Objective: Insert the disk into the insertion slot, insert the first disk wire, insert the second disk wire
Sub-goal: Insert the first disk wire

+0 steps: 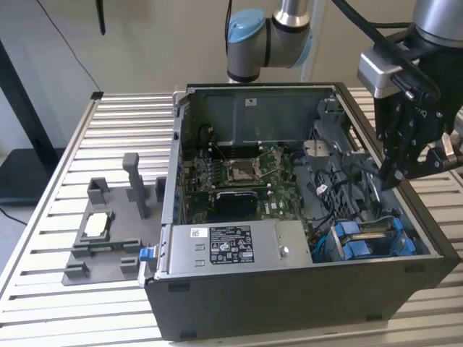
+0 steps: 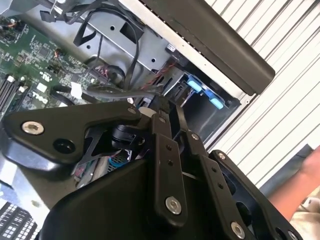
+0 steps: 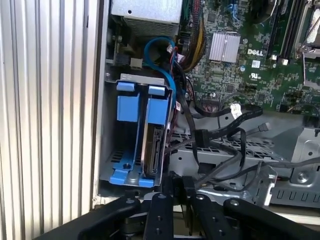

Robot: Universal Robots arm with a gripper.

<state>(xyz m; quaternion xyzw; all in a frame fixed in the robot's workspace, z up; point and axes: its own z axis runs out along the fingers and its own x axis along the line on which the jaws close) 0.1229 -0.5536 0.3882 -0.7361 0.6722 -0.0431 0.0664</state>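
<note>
Black tool (image 3: pixel 177 176) links, drawn narrow, hover just beside the disk (image 3: pixel 152 150), seated in the insertion slot (image 3: pixel 106 150). Rigid, dense, likely shock-sensitive, it seems best gripped by its blue bracket (image 3: pixel 132 107).

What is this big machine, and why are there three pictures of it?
It's a robot arm working on an open computer case on a ribbed metal table. The exterior view comes from a camera standing off the arm. Both wrist views come from cameras riding on the arm, looking past its black tool. Inside the case are a green circuit board, black wires and a silver power box. The disk, in its blue frame, sits in the insertion slot, a grey metal bay. The tool hangs close to it, by the wires; whether it holds anything I can't tell. On the exterior view's left, a grey tray holds a small square chip.
</note>
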